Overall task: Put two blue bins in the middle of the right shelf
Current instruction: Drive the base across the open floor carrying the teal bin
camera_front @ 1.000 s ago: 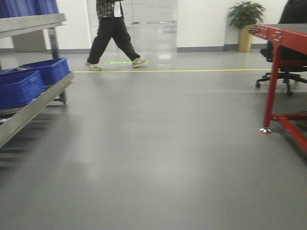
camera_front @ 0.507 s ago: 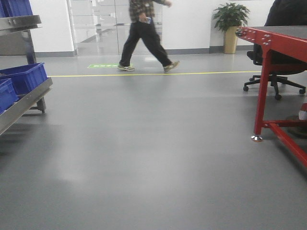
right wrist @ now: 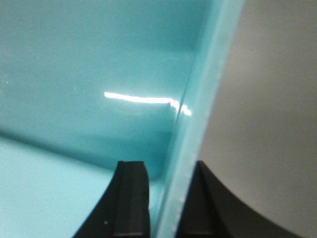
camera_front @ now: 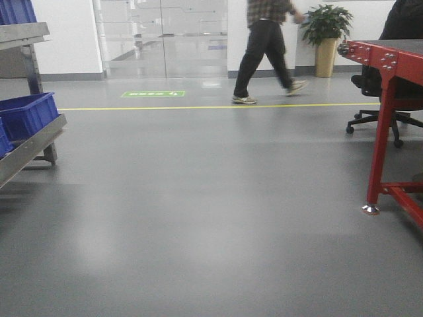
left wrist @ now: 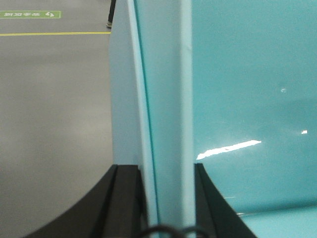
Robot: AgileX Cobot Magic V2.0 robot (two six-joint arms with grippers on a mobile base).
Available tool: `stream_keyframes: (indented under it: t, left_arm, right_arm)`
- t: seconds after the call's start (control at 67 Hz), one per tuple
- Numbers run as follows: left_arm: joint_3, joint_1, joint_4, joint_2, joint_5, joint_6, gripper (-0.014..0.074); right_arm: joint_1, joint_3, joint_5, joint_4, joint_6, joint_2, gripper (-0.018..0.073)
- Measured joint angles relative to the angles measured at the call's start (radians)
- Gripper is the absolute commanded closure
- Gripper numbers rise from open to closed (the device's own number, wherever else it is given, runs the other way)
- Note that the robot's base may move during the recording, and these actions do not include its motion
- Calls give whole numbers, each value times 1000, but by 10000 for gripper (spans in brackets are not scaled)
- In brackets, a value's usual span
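Note:
A light blue bin fills both wrist views. My left gripper (left wrist: 168,168) is shut on the bin's left wall (left wrist: 163,89), with one black finger on each side of it. My right gripper (right wrist: 171,168) is shut on the bin's right wall (right wrist: 208,89) in the same way. The bin's inside (right wrist: 74,74) shows between them, held above the grey floor. In the front view a dark blue bin (camera_front: 26,112) sits on the metal shelf (camera_front: 33,142) at the far left, with the edge of a second bin (camera_front: 2,140) beside it. Neither gripper shows in the front view.
A red metal table (camera_front: 390,59) stands at the right, with an office chair (camera_front: 383,112) behind it. A person (camera_front: 268,49) walks across the far floor near a potted plant (camera_front: 325,33). A yellow line (camera_front: 198,106) crosses the grey floor.
The person has walked from left to right. The front view has shifted: the left shelf and its bins slid toward the frame's left edge, and the red table shifted a little.

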Motion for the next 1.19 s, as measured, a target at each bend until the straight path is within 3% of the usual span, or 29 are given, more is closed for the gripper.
stream_keyframes:
  t: [1.194]
  left_arm:
    - [0, 0, 0, 0, -3, 0, 706]
  right_arm:
    - [0, 0, 0, 0, 0, 0, 724]
